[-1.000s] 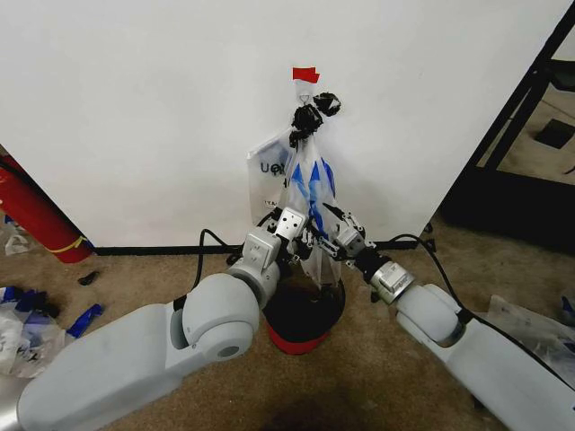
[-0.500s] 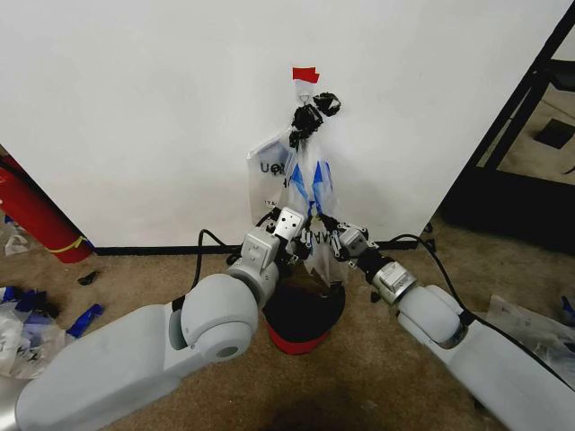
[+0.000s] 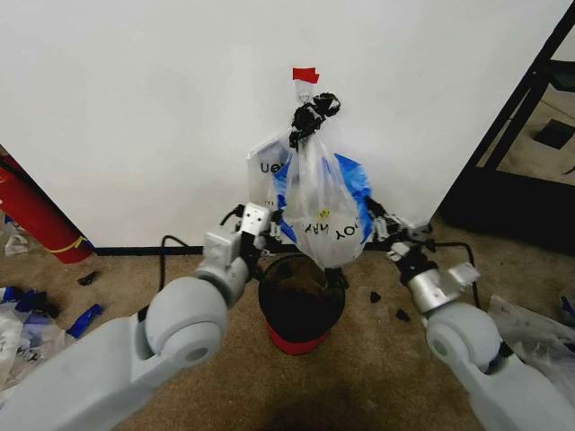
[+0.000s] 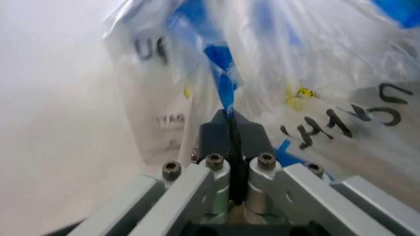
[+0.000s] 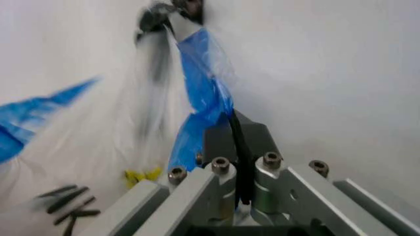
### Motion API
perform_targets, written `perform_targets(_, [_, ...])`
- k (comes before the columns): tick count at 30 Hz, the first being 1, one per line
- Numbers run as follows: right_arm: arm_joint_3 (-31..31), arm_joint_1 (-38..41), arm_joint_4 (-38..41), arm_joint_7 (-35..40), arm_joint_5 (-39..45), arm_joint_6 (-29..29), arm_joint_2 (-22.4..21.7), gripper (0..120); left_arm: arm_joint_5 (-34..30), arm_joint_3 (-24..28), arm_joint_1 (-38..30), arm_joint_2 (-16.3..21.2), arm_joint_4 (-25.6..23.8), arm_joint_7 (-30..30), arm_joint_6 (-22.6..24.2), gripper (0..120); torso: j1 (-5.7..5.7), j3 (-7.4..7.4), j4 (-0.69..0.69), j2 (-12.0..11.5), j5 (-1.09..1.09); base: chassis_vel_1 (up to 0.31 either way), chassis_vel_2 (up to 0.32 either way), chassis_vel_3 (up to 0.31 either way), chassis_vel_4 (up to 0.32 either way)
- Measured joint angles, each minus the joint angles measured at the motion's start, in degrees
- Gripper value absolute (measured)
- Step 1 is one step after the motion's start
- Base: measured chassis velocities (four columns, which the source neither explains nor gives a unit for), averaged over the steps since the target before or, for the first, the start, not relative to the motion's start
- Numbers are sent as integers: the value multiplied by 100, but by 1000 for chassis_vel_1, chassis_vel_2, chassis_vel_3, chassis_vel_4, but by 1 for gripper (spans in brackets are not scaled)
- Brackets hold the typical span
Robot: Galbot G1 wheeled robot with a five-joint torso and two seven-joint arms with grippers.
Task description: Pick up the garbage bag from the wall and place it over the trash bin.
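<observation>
Bag point(image 3: 322, 211): thin translucent film, blue rim band, black lettering, small yellow print. Hangs on the wall point(image 3: 135, 108) from a black knotted wad under a red tag, directly above the bin point(image 3: 301, 303), at the bin's 12 o'clock in the head view. Judged very light, limp, slippery and easy to tear; it will billow and sag rather than hold shape. Best hold is the doubled blue rim band, on opposite sides, so the mouth can be spread.

Left gripper point(image 4: 231, 123): clenched on the blue band, film pinched between closed fingers. Arm reaches forward from 7 o'clock, wrist at the bag's 9 o'clock side.

Right gripper point(image 5: 235, 129): likewise clamped on a blue fold, though motion blur leaves the exact bite uncertain. Arm comes in from 5 o'clock, wrist at the bag's 3 o'clock side.

Bag mouth is drawn wide between the two.
</observation>
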Motion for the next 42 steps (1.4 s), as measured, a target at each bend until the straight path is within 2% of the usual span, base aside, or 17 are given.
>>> perform_targets(9, [170,-1023,188,-16,-339,124,467,0,103,-473,856,42,-383,22,-35,0,0,0,-1,0,2,0,0,0,0])
perform_targets(19, [425,-1638,621,-132,-666,304,692,0,240,-819,1463,72,-734,62,-79,0,0,0,-1,0,2,0,0,0,0])
perform_targets(26, [473,-1564,1197,-63,-515,184,687,0,317,-1091,1636,73,-815,145,-105,0,1,1,0,0,1,0,0,0,0])
perform_targets(36, [-243,-1437,1469,57,-162,-36,918,0,471,-1574,2296,204,-814,202,-167,0,1,1,0,0,1,0,0,0,0])
perform_targets(42, [-334,-1228,1780,135,321,-220,960,0,494,-1993,2241,289,-811,311,-254,0,1,1,-1,0,0,0,0,0,0])
